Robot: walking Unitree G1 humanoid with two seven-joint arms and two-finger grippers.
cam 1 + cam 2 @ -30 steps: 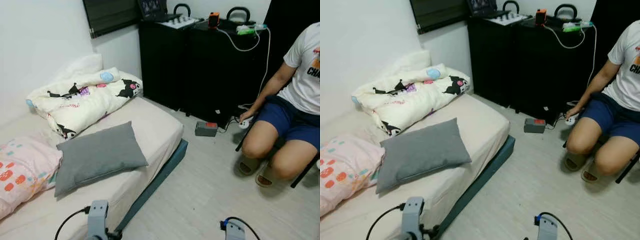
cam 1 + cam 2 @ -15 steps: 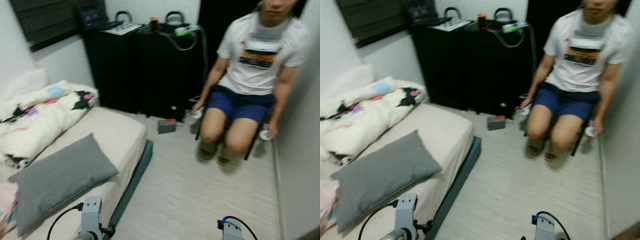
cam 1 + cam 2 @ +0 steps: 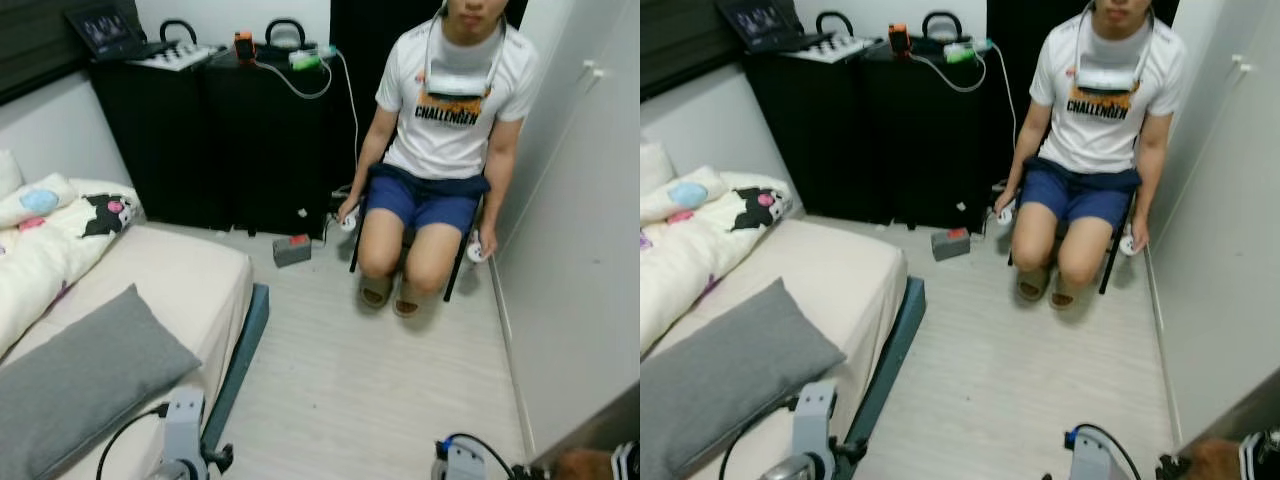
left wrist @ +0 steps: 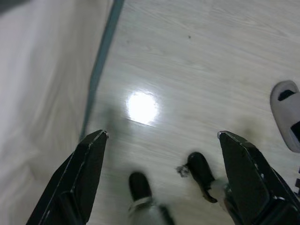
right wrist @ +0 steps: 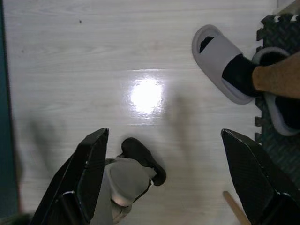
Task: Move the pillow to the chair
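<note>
The grey pillow lies flat on the beige mattress at my lower left. The black chair stands across the room by the right wall, and a person sits on it, hiding its seat. Both arms hang low at the bottom edge of the eye views, the left arm beside the mattress edge, the right arm over the floor. My left gripper is open over bare floor beside the mattress base. My right gripper is open too, nothing between its fingers.
Black cabinets line the far wall, with a small grey box on the floor before them. A cream duvet lies at the mattress head. A white wall closes the right. A slippered foot stands near my right.
The camera has swung to the right: the bed has slid to the left edge and the seated person now sits in the upper middle. Both arms have shifted and turned at about the same height.
</note>
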